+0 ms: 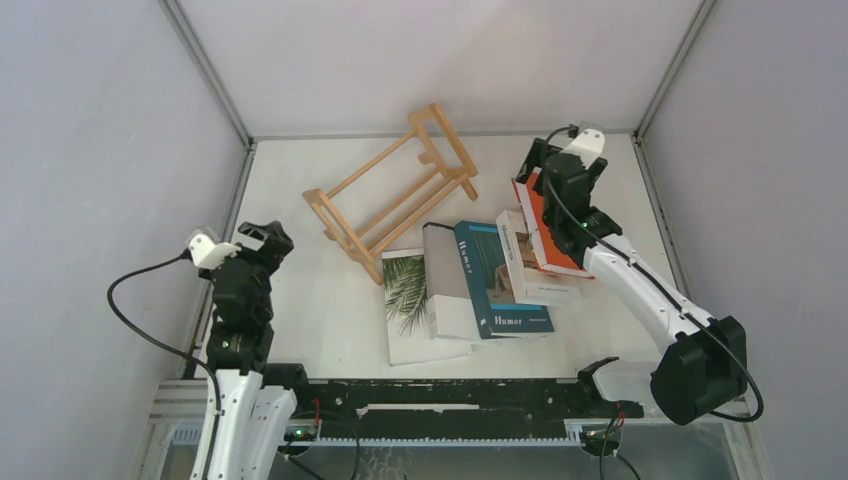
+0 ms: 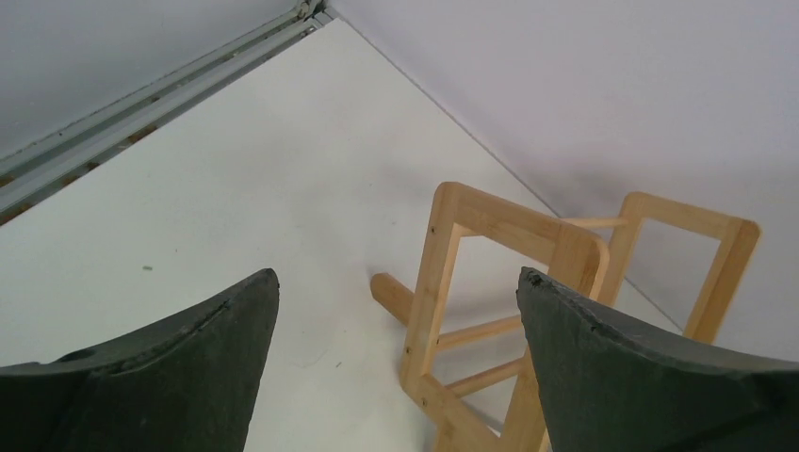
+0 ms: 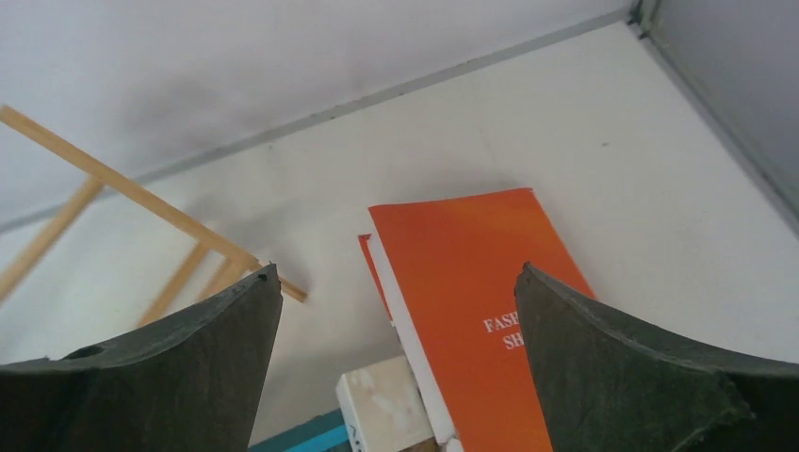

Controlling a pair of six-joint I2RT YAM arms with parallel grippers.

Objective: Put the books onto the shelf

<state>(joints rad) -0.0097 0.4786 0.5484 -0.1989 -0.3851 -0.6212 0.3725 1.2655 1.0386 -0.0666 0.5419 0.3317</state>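
Right now, right gripper [image 1: 548, 172] [image 3: 391, 273]: jaws spread wide, nothing between them. It hangs above the far end of the orange book [image 1: 552, 242] [image 3: 471, 282], clear of the cover. Fingers point nearly level, toward 12 o'clock. The arm reaches long from its base at 5 o'clock, forearm slanting up toward 11 o'clock.

Left gripper [image 1: 262, 238] [image 2: 396, 273]: jaws also released and empty. It is held over bare table [image 1: 300, 300] at about 9 o'clock, well apart from every book. That arm stands nearly upright over its base at 7 o'clock, wrist tipped toward 2 o'clock so the wrist view looks at the shelf's near end frame.

Shelf [image 1: 458, 150] [image 2: 438, 273] [image 3: 141, 196]: sits askew at 12 o'clock of the table, long axis running roughly 7 to 1 o'clock. No book touches its slats.

Books: all five lie flat on the table in an overlapping fan from 6 o'clock round to 3 o'clock.
- palm book [image 1: 410, 305], nearest 6 o'clock, its far corner just beside the shelf's near frame
- grey book [image 1: 445, 285], next right
- Humor book [image 1: 495, 280], next right
- cup book [image 1: 525, 265] [image 3: 382, 405], partly under the orange one
- orange book on top at 3 o'clock, page edges toward the shelf
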